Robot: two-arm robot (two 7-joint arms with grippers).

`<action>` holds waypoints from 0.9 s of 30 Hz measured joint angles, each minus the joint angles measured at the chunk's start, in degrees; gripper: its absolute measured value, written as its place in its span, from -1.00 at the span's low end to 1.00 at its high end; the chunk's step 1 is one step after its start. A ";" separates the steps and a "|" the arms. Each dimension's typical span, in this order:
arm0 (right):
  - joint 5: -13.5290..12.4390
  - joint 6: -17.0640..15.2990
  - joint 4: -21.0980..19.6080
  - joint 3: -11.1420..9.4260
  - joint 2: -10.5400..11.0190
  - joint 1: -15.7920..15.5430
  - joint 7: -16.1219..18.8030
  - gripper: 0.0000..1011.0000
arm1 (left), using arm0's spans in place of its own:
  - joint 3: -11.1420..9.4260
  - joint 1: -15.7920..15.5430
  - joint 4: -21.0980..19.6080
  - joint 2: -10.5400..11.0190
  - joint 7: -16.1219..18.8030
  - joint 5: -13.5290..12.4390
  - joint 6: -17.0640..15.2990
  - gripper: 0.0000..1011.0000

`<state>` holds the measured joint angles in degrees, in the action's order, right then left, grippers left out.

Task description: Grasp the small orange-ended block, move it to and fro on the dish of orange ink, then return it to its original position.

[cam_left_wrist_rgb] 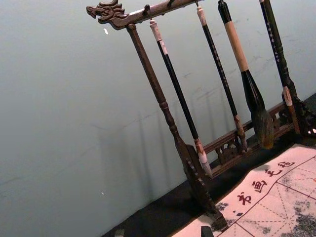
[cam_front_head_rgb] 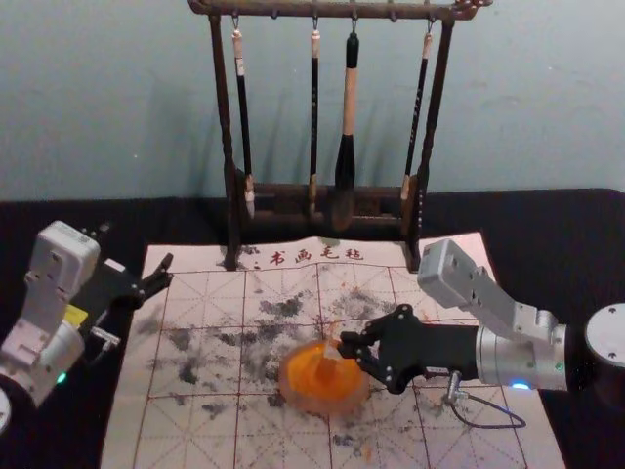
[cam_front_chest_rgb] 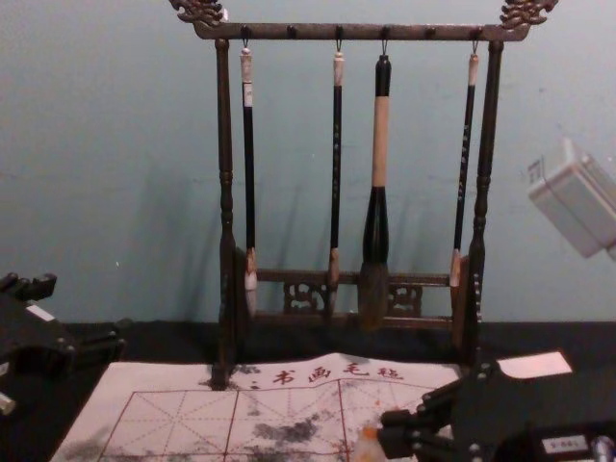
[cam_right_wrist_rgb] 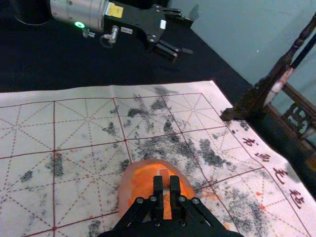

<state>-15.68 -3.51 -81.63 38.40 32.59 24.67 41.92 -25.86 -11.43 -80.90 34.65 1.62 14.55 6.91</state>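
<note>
Right gripper: reaches in from the right in the head view, tips just right of centre, below mid-height. Its jaws are narrow, closed on the block. In the right wrist view the block sits between the two fingertips, against the orange ink of the dish. Contact between block and ink: cannot tell. In the chest view the block is at the gripper's tips, low in the frame and right of centre, with an orange patch on it.

Dish: round, lower centre of the head view, on the mat. Mat: pale, red-lined grid, dark smudges around the dish, a few orange spots by it.

Left gripper: parked, left side of the head view, near the mat's upper left corner. Jaws wide, nothing between them.

Rack: dark wood, upper centre of the head view, at the mat's far edge. Four brushes hang from it, one much thicker than the rest.
</note>
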 joint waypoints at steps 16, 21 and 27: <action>-0.46 -0.01 -0.34 -1.51 0.95 -0.75 -0.65 -0.90 | 0.00 0.00 0.00 0.00 0.00 0.00 0.00 0.98; -1.00 -0.07 -1.83 -1.96 1.91 -1.64 -0.55 -0.90 | 0.00 0.00 0.00 0.00 0.00 0.00 0.00 0.98; -1.93 -0.09 -4.11 -2.60 3.25 -3.06 -0.38 -0.90 | 0.00 0.00 0.00 0.00 0.00 0.00 0.00 0.98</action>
<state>-17.61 -3.59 -85.73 35.80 35.84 21.61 41.54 -25.86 -11.43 -80.90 34.65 1.62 14.55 6.91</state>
